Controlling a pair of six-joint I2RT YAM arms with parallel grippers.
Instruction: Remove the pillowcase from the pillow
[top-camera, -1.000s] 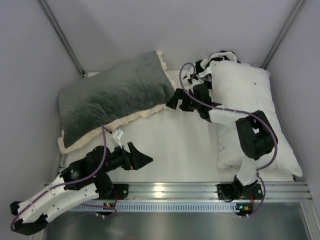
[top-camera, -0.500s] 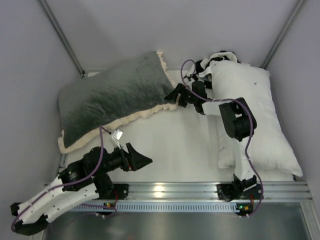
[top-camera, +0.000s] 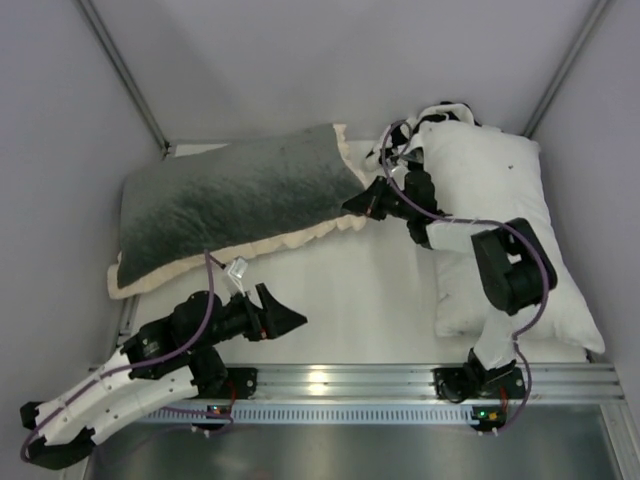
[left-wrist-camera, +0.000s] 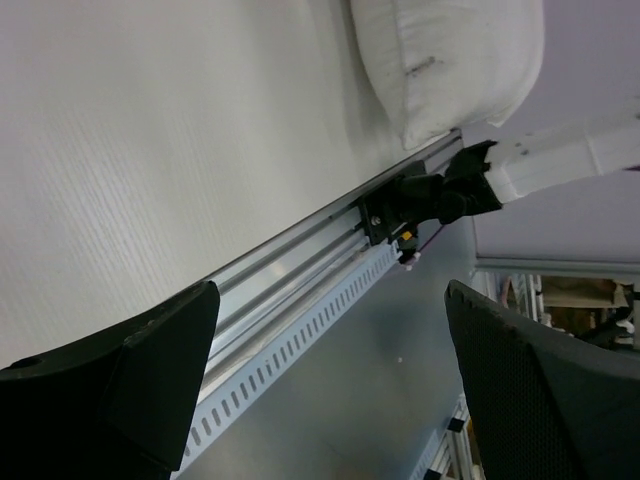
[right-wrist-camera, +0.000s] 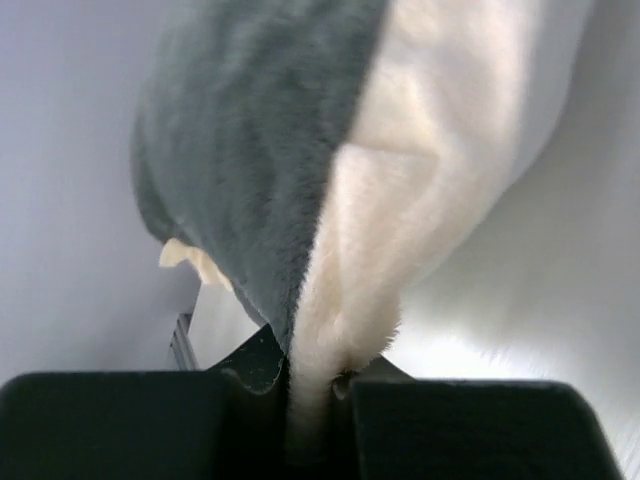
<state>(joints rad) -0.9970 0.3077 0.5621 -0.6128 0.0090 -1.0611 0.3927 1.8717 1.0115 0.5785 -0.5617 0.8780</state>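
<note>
The pillowcase (top-camera: 230, 195), dark grey plush with a cream frill, lies stuffed across the back left of the table. The pillow is hidden inside it. My right gripper (top-camera: 362, 203) is shut on the pillowcase's right corner, and the wrist view shows the cream frill (right-wrist-camera: 340, 300) pinched between the jaws of the right gripper (right-wrist-camera: 318, 400), grey plush (right-wrist-camera: 250, 140) beside it. My left gripper (top-camera: 290, 318) hovers open near the front left, apart from the pillowcase. In its own view the left gripper (left-wrist-camera: 330, 300) holds nothing and looks along the front rail.
A long plain white pillow (top-camera: 510, 230) with one dark dot lies along the right side, under my right arm, its end also in the left wrist view (left-wrist-camera: 450, 60). A black-and-white cloth (top-camera: 445, 112) sits behind it. The metal rail (top-camera: 340, 380) runs along the front edge; walls close in on three sides.
My right gripper went from open to shut on the frill corner and drew it rightward; the pillowcase stretched and shifted to the right. The left arm stayed put.
</note>
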